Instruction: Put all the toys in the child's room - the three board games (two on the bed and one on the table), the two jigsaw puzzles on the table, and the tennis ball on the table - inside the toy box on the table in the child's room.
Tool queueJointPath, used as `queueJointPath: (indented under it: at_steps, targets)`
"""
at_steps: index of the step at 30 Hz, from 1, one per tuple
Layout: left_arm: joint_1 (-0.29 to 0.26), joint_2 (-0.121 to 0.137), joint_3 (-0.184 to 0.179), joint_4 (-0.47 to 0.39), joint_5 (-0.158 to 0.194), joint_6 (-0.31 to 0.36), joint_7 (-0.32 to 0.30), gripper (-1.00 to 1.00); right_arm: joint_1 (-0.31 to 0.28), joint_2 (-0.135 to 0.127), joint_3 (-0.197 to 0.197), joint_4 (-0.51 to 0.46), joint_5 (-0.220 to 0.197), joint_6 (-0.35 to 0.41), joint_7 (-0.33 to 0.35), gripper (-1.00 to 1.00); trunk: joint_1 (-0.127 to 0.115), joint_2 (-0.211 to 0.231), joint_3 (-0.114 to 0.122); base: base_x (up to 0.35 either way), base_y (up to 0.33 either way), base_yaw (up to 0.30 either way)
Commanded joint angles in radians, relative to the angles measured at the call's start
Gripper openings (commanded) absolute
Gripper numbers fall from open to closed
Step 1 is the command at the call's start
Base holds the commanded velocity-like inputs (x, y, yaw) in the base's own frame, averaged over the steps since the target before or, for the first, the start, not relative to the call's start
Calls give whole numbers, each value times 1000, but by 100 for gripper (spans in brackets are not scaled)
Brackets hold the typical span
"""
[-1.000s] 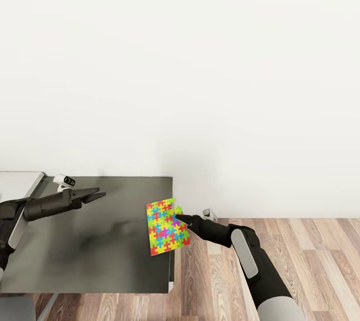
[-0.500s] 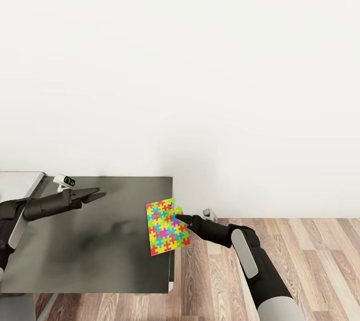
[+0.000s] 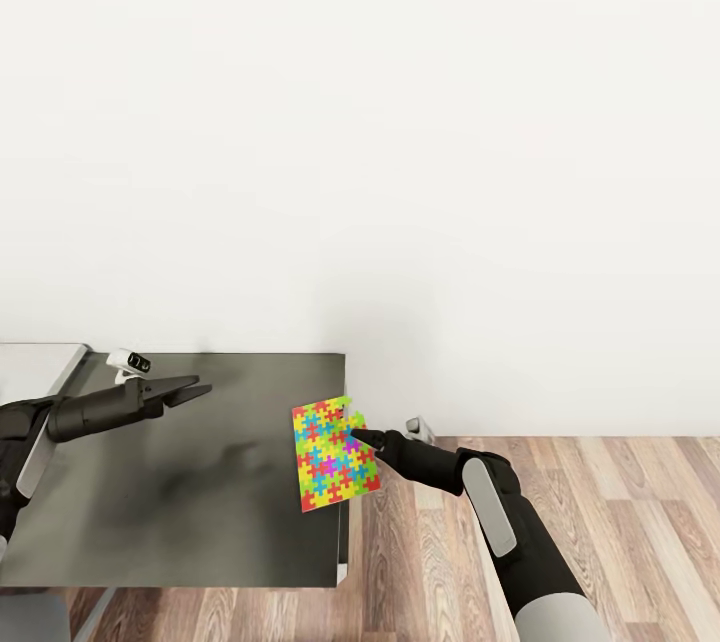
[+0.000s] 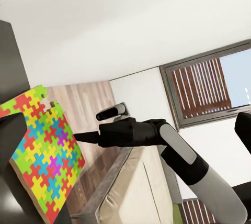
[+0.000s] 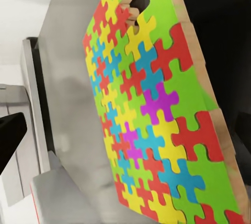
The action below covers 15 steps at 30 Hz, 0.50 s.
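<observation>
Right gripper (image 3: 357,438) open at the edge of a jigsaw puzzle (image 3: 334,452), which rests jutting out over the right edge of the dark grey top (image 3: 180,482) of the table (wood floor (image 3: 600,502) beyond). Left gripper (image 3: 190,388) hovers over the same top, its fingers spread open and holding nothing. Step in hand, as judged: getting hold of the puzzle at the table's edge. The next move calls for closing the right gripper on the thin slab.
</observation>
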<state>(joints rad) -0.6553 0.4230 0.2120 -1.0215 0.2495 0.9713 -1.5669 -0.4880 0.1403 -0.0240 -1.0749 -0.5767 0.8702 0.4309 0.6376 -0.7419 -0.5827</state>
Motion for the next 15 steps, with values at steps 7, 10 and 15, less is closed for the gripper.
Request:
queueJointPath:
  at_steps: [7,10,15]
  targets:
    - [0,0,0,0,0,11,-4,100,-1,1,-2,0,1,6,3,100,27,-50,-23,0,0,0]
    - [-1,0,0,0,0,11,-4,100,-1,1,-2,0,1,6,3,100,39,-71,-32,0,0,0]
    - [0,0,0,0,1,11,-4,100,0,1,-2,0,1,6,3,100,58,-106,-48,0,0,0]
